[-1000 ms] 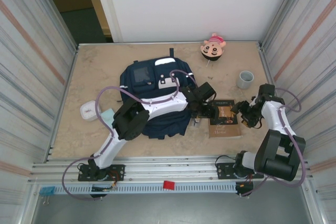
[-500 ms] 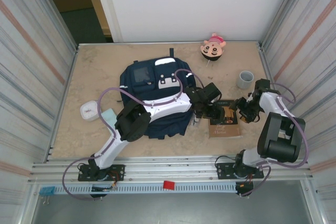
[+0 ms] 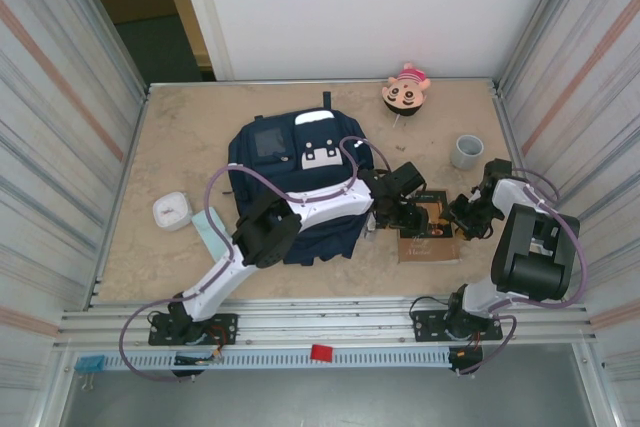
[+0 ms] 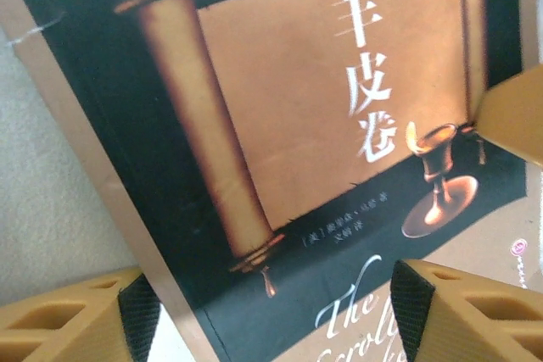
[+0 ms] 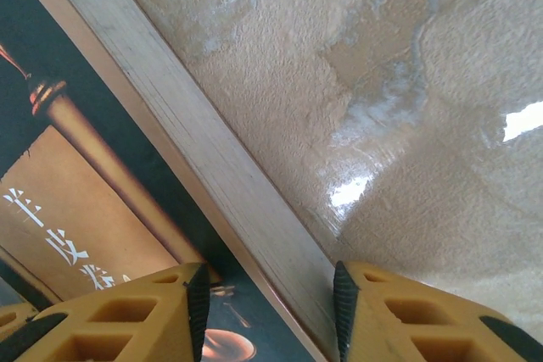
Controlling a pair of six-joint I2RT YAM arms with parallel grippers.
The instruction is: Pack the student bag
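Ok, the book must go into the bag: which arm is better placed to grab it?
Right, probably: right gripper straddles the edge of the book; left gripper hangs open above its flat cover.

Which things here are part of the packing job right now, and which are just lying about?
In the job: student bag; book, with the left gripper and right gripper at it.
Lying about, perhaps to pack later: doll head; grey cup; white case; pale teal pad.
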